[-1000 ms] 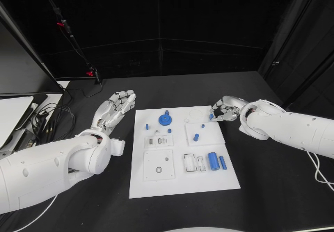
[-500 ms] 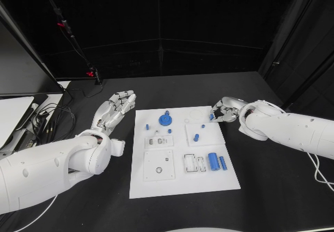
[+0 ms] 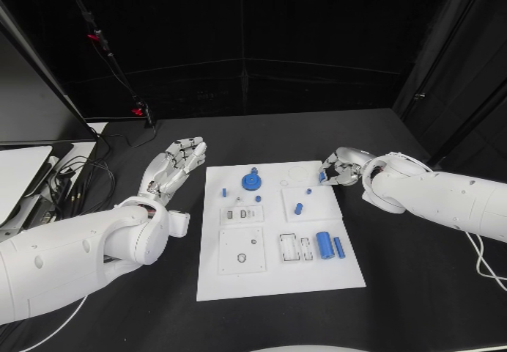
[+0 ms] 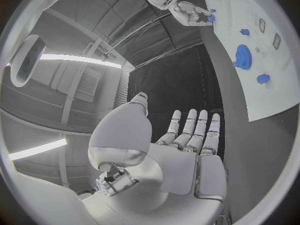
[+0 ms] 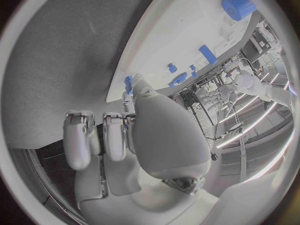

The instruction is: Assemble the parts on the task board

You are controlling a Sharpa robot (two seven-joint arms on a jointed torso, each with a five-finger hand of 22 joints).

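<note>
The white task board [image 3: 277, 282] lies mid-table. On it are a blue gear [image 3: 251, 180], small blue pegs [image 3: 298, 208] and a blue cylinder [image 3: 324, 245] beside a slim blue bar [image 3: 338, 246]. My right hand [image 3: 341, 166] sits at the board's far right edge, its fingers curled, pinching a small blue part [image 3: 321, 176]. The right wrist view shows that part [image 5: 129, 82] at the thumb tip, against the board's rim [image 5: 134, 60]. My left hand [image 3: 179, 161] is held empty above the black table left of the board, its fingers [image 4: 194, 132] stretched out. The left wrist view also catches the right hand [image 4: 186, 10].
White equipment [image 3: 19, 176] and loose cables [image 3: 74, 176] crowd the table's left edge. A thin black stand with red clips [image 3: 105, 45] rises at the back left. Black table [image 3: 423, 293] surrounds the board.
</note>
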